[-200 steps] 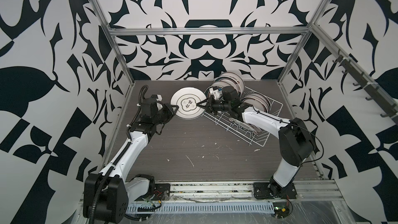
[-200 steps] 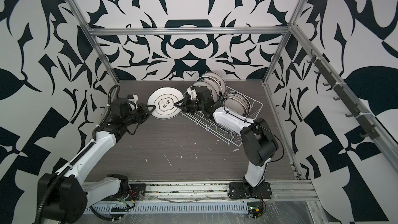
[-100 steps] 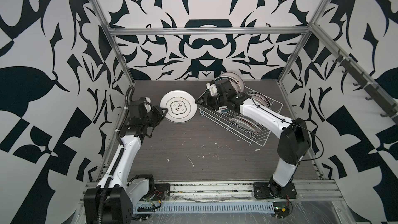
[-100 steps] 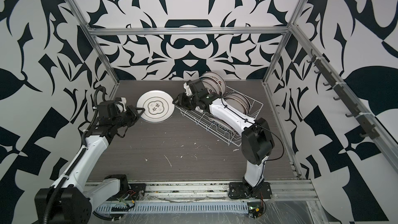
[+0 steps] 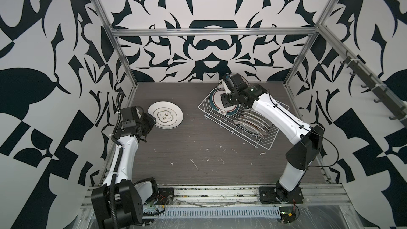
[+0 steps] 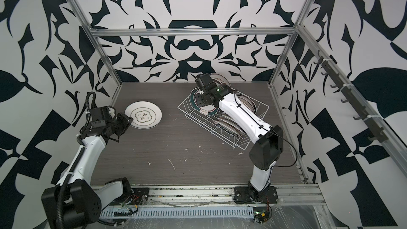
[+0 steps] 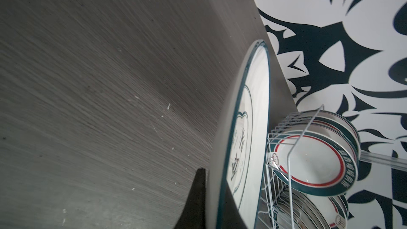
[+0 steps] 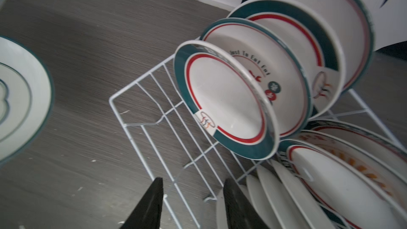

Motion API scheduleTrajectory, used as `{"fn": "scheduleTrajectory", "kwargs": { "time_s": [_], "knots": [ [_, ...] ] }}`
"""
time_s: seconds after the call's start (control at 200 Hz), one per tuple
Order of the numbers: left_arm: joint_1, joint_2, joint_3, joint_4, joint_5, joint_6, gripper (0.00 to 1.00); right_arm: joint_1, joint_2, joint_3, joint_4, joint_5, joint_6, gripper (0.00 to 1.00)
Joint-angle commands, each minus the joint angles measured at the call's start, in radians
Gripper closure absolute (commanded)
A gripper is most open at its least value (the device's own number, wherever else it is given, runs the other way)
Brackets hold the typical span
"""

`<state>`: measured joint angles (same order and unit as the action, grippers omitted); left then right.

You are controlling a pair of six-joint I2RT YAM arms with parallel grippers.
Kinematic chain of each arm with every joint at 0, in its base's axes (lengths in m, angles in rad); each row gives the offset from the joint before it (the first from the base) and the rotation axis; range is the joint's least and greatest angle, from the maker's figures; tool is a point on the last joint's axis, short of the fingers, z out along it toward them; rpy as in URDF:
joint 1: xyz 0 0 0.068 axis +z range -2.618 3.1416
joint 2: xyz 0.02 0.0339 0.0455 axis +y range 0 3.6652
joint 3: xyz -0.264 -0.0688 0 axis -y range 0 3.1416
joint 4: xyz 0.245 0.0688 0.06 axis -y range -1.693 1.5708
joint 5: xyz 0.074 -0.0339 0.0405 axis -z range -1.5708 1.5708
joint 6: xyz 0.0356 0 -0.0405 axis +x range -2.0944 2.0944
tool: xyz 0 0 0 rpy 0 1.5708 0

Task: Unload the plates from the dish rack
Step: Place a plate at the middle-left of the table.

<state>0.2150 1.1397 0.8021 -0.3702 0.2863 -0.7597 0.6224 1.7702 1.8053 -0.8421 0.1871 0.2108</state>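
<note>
At the left of the table [image 5: 198, 148], the left gripper [image 5: 151, 121] is seen clamped on the near-left rim of the character plate [image 5: 165, 115], a white plate with a thin green edge. In the left wrist view that rim is pinched between the dark fingers [image 7: 195, 197]. The plate is carried almost flat, well apart from the rack. Whether it already rests on the table cannot be told. The step in hand is judged to be the setting down of this plate. A level lowering is called for, and the jaws should be parted only once the plate is borne by the table.

At the far right, the dish rack [image 5: 211, 115] is set askew, with the other plates [image 5: 253, 122] standing in its slots. The right gripper [image 5: 228, 100] is held over the rack's far-left end, jaws apart and empty, near the foremost green-banded plate [image 8: 224, 100]. A next pick is judged to be in preparation. One finger must be brought to either side of that plate's upper rim and shut before lifting.
</note>
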Motion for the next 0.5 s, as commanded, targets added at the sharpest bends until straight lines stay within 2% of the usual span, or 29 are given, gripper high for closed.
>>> {"fn": "scheduleTrajectory", "kwargs": {
  "time_s": [0.0, 0.235, 0.495],
  "knots": [
    [0.022, 0.05, 0.036, 0.052, -0.023, 0.011, 1.0, -0.001, -0.038, -0.003, -0.05, 0.129, -0.108, 0.51],
    [0.062, 0.186, 0.041, 0.096, -0.055, 0.031, 1.0, -0.013, -0.014, 0.0, -0.088, 0.138, -0.131, 0.5],
    [0.095, 0.259, 0.048, 0.119, -0.048, 0.027, 1.0, -0.04, -0.013, -0.022, -0.083, 0.1, -0.134, 0.48]
  ]
}}
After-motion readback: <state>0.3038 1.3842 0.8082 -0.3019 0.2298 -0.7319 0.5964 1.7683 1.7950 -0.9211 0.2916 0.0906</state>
